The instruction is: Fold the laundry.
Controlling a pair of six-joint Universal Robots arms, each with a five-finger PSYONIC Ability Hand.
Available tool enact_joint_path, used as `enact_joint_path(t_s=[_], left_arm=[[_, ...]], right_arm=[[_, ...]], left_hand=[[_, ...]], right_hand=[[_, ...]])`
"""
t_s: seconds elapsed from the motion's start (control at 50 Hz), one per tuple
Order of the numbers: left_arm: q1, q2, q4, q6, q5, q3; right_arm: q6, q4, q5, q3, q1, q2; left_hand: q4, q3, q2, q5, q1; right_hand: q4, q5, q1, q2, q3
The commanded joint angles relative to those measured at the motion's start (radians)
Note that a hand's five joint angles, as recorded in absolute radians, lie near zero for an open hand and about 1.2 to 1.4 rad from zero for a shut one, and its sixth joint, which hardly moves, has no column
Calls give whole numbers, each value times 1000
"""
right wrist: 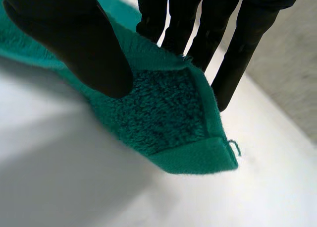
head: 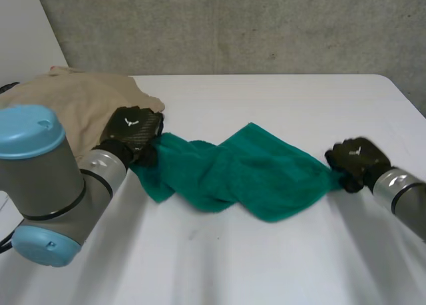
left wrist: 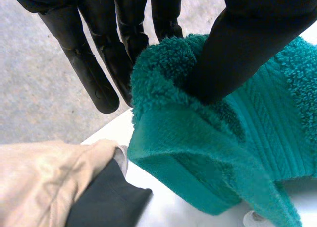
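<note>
A white table (head: pixel 266 265) fills the lower part of the head view below a grey concrete wall (head: pixel 233 25), and a beige garment (head: pixel 66 102) is heaped at the upper left. The green towel (head: pixel 246 175) lies rumpled across the middle of the table, strung between the two hands. The left hand (head: pixel 136 128), centre left beside the garment, pinches one end between thumb and fingers, and the right hand (head: pixel 356 160), centre right, pinches the opposite corner likewise.

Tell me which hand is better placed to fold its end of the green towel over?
Probably the right hand: it pinches a flat corner of the towel over bare table. The left hand holds a bunched end beside beige clothes.
</note>
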Motion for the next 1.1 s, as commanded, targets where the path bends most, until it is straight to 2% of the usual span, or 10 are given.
enact_joint_path(t_s=[0.02,0.18,0.38,0.54,0.68,0.72,0.74,0.76,0.8,1.1], left_arm=[[1,131,-88,2,4,24],[1,295,-329,3,24,122],[44,274,-417,3,86,224],[51,-54,-380,14,72,406],[48,-413,-342,11,61,736],[47,-479,-320,12,60,799],[41,-536,-302,17,57,849],[39,-558,-294,17,52,868],[33,-590,-277,18,55,885],[24,-273,-156,31,44,379]], right_arm=[[14,252,8,-135,-17,-327],[-33,633,-12,-428,-208,-394],[-43,696,-11,-518,-219,-353],[92,560,49,-529,-69,-90],[157,351,245,-536,48,86],[152,285,289,-524,89,123],[150,273,299,-521,100,132],[150,260,307,-518,108,141],[149,239,323,-506,124,158],[141,225,313,-391,124,148]], left_hand=[[195,207,203,244,256],[195,207,203,244,256],[195,207,203,244,256],[195,207,203,244,256],[195,207,203,244,256],[-55,-43,-47,-6,6],[-589,-577,-581,-540,-528],[-804,-792,-795,-755,-742],[-979,-967,-970,-930,-917],[-519,-507,-511,-470,-458]], right_hand=[[203,234,262,219,212],[203,234,262,219,212],[203,234,262,219,212],[203,234,262,219,212],[203,234,262,219,212],[203,234,262,219,212],[203,234,262,219,212],[203,234,262,219,212],[203,234,262,219,212],[203,234,262,219,212]])
